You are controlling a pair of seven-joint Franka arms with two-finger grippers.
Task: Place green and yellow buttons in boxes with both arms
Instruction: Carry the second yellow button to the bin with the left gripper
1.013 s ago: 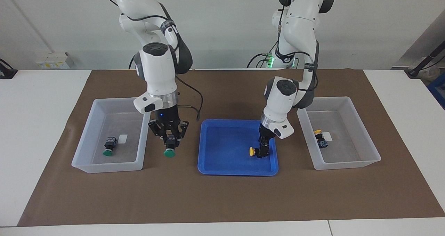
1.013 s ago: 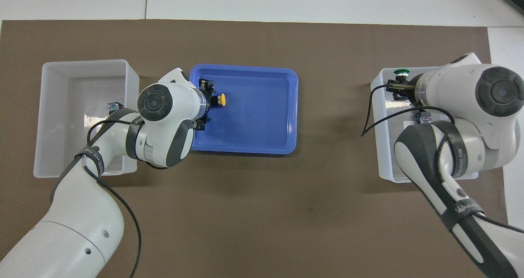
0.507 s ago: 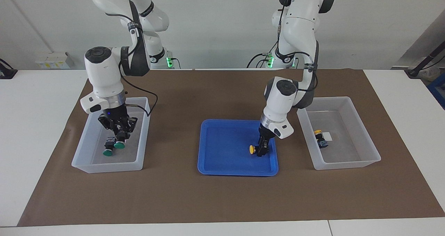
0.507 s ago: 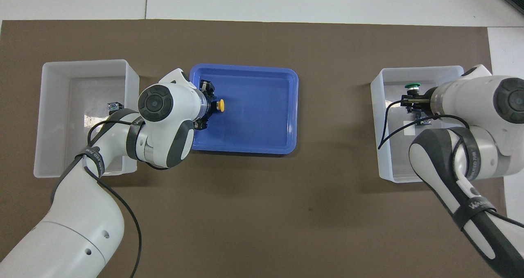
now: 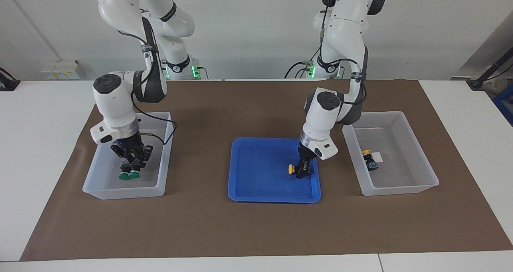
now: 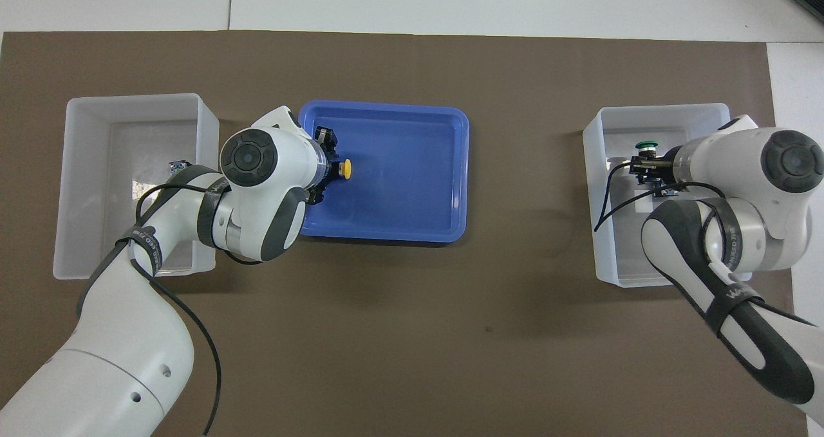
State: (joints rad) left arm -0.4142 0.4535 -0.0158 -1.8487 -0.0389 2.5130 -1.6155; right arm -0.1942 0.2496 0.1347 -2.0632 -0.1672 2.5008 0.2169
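Observation:
My right gripper point(image 5: 132, 164) is shut on a green button point(image 5: 135, 174) and holds it low inside the box point(image 5: 93, 180) at the right arm's end, right beside the other green button point(image 5: 124, 176) lying there. In the overhead view the held green cap point(image 6: 646, 145) shows in front of the right gripper point(image 6: 645, 167), inside that box point(image 6: 592, 186). My left gripper point(image 5: 301, 172) is shut on a yellow button point(image 5: 291, 168), just above the blue tray's floor; the cap point(image 6: 347, 168) sticks out sideways. The second yellow button point(image 5: 369, 159) lies in the other box point(image 5: 425, 184).
The shallow blue tray point(image 5: 244, 194) sits mid-table between the two boxes on a brown mat point(image 5: 256, 228). In the overhead view the left arm covers part of the tray point(image 6: 450, 167) and the box point(image 6: 64, 186) at its end.
My right gripper carried the green button from beside the box into it and lowered it next to the other green button. My left gripper closed on the yellow button.

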